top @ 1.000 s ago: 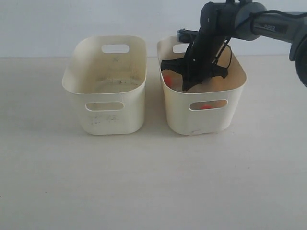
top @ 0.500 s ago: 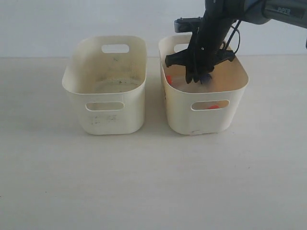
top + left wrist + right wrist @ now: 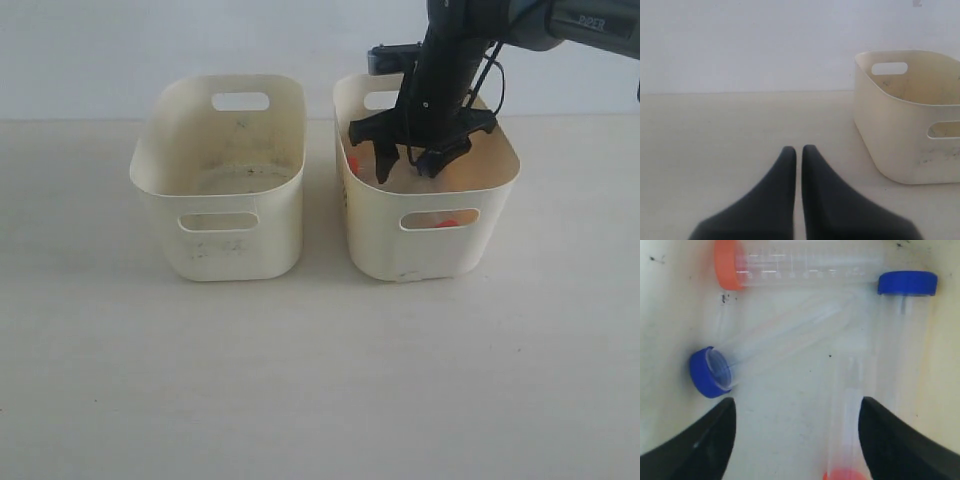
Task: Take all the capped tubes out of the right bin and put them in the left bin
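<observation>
Right end effector (image 3: pixel 797 405) opened; capped tubes (image 3: pixel 790 337) lie flat, axes differing.

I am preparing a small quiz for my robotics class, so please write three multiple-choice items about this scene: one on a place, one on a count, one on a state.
1. Where is the right gripper?
A. over the left bin
B. down in the right bin
C. outside both bins

2. How many blue caps does the right wrist view show?
A. two
B. one
C. none

3. How are the left gripper's fingers?
A. spread wide
B. half open
C. shut, holding nothing

Key: 1 B, its fingers reach inside that bin's walls. 2 A, two separate blue caps lie on the bin floor. 3 C, the two fingers almost touch above the bare table.
</observation>
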`<state>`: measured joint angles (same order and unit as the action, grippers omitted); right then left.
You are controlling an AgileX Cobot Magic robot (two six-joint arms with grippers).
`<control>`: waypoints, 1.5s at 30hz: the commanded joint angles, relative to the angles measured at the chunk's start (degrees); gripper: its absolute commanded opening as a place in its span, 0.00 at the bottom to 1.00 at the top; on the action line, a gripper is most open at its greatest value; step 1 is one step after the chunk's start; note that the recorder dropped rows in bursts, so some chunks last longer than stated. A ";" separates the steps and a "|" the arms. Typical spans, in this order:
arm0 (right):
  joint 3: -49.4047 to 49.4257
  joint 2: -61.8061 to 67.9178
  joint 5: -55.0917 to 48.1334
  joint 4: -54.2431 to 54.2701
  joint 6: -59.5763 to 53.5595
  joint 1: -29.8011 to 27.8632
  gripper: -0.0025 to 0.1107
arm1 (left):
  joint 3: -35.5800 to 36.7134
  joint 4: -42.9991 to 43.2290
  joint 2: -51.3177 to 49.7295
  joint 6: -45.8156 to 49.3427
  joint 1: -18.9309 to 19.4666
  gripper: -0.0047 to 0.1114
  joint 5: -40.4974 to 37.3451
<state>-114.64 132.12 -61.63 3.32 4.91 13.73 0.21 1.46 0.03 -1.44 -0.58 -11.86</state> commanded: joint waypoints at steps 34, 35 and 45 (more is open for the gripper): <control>0.26 6.32 -7.93 -4.19 5.01 0.07 0.57 | -0.21 -0.36 -0.03 -0.54 0.02 0.08 0.26; 0.26 6.32 -7.75 -4.19 5.01 0.07 0.57 | -0.21 -0.36 -0.03 -0.54 0.02 0.08 0.26; 0.26 5.68 -5.87 -4.19 1.90 0.07 0.57 | -0.21 -0.36 -0.03 -0.54 0.02 0.08 0.26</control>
<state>-115.28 136.07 -68.12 -0.89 7.60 14.11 0.21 1.46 0.03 -1.44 -0.58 -11.86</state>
